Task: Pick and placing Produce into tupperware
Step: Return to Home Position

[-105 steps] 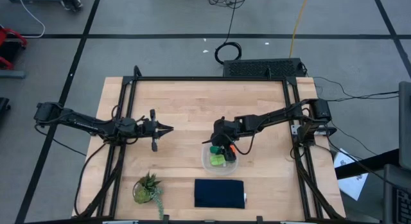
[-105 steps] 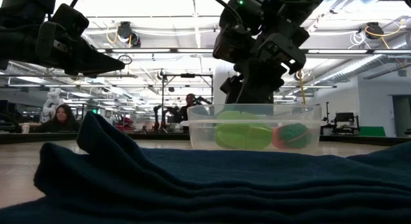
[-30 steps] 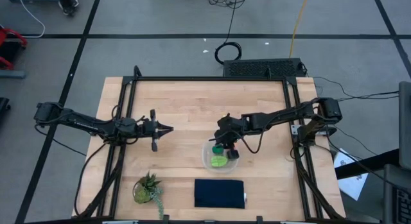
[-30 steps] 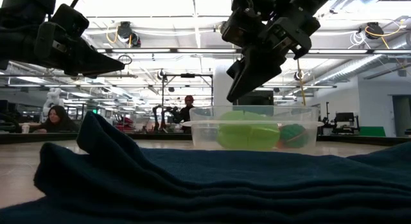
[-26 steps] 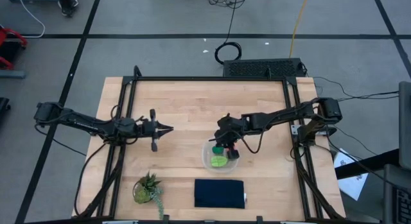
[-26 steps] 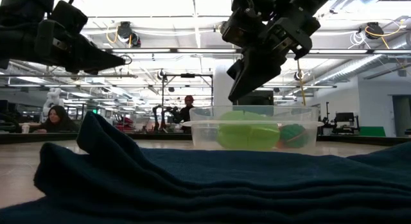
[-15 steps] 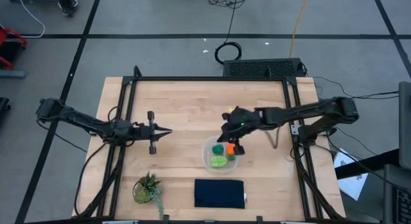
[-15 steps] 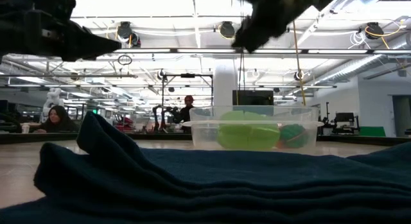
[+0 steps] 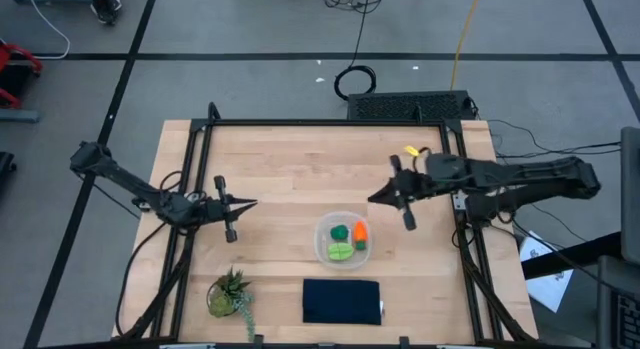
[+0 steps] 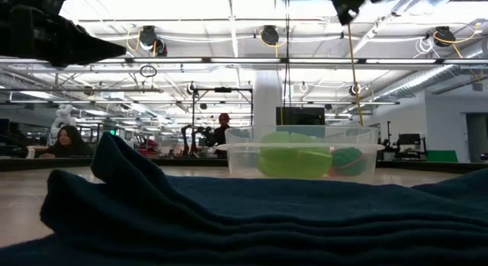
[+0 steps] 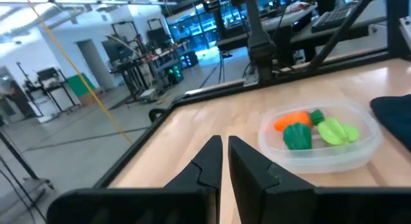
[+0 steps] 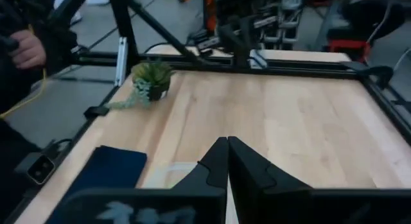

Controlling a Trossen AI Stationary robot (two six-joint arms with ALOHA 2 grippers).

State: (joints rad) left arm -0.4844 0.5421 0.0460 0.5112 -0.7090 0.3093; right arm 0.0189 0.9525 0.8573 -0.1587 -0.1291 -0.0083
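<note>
The clear tupperware (image 9: 343,239) stands on the wooden table, right of middle. In it lie an orange carrot (image 9: 360,231), a dark green round piece (image 9: 340,232) and a light green leafy piece (image 9: 340,251); the left wrist view shows the same carrot (image 11: 292,120), round piece (image 11: 297,135) and leafy piece (image 11: 337,131). My right gripper (image 9: 372,199) hangs shut, above and to the far right of the tupperware, holding nothing. My left gripper (image 9: 252,203) hovers shut over the table's left half, pointing right, past the tupperware's far side.
A folded dark navy cloth (image 9: 342,301) lies at the near edge, just in front of the tupperware. A spiky green potted plant (image 9: 230,292) stands at the near left. A black frame (image 9: 320,122) borders the table. A person (image 10: 72,138) sits in the room beyond.
My right gripper has risen from just above the tupperware and drawn back toward the table's right and far side, empty. My left gripper has pulled back a little toward the left edge and gone up. The produce lies still in the tupperware.
</note>
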